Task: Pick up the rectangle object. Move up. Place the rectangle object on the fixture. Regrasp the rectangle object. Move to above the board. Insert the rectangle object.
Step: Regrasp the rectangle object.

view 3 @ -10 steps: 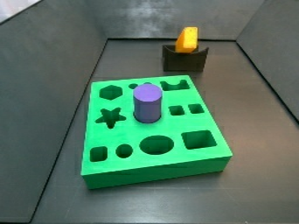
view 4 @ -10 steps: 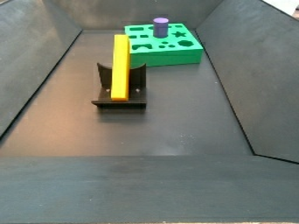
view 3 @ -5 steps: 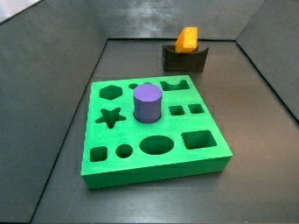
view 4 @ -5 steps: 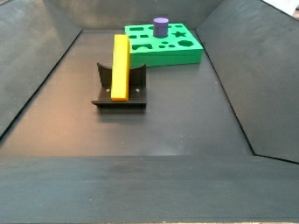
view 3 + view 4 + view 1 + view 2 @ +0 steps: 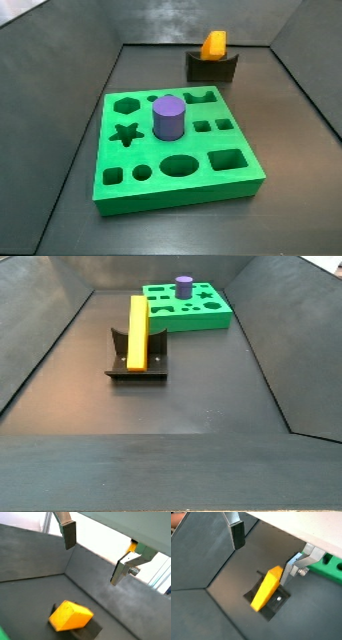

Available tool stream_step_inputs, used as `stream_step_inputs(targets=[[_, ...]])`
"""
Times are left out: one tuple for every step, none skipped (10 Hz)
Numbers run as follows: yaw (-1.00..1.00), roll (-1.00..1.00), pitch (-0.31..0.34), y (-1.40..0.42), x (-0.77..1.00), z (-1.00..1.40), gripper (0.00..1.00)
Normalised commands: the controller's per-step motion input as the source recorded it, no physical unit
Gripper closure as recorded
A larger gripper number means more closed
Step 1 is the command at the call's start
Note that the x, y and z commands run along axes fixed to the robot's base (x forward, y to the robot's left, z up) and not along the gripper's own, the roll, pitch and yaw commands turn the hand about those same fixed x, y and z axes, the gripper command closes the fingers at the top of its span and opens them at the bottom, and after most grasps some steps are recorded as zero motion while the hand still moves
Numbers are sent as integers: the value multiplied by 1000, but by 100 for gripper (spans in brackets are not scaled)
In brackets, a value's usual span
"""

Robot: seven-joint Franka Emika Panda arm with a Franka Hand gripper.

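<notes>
Hovering high above the fixture [image 5: 85, 631] in a wrist view, gripper [image 5: 93, 554] spread wide and empty, rectangle object [image 5: 69, 615] leaning in the notch below; risked nudging it off on a skewed descent

Seen again in a wrist view, block [image 5: 266, 588] well apart from both fingers [image 5: 238, 535]

Showed no gripper in both side views; board [image 5: 174, 185] close by, purple cylinder [image 5: 167, 118] standing in it

Found no writing or labels anywhere

Lab test rig: grey-walled bin [image 5: 80, 346], shape-sorting board [image 5: 174, 150].
</notes>
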Motion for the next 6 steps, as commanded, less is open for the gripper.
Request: stream_step_inputs(targets=[[145,1000,212,-45,102,-10,0],[187,966,233,-49,104,-11,0],[210,777,211,-51,109,-8,0],[232,530,171,-55,113,-11,0],[244,353,136,-53,113,-10,0],[243,215,84,-36,99,1,0]])
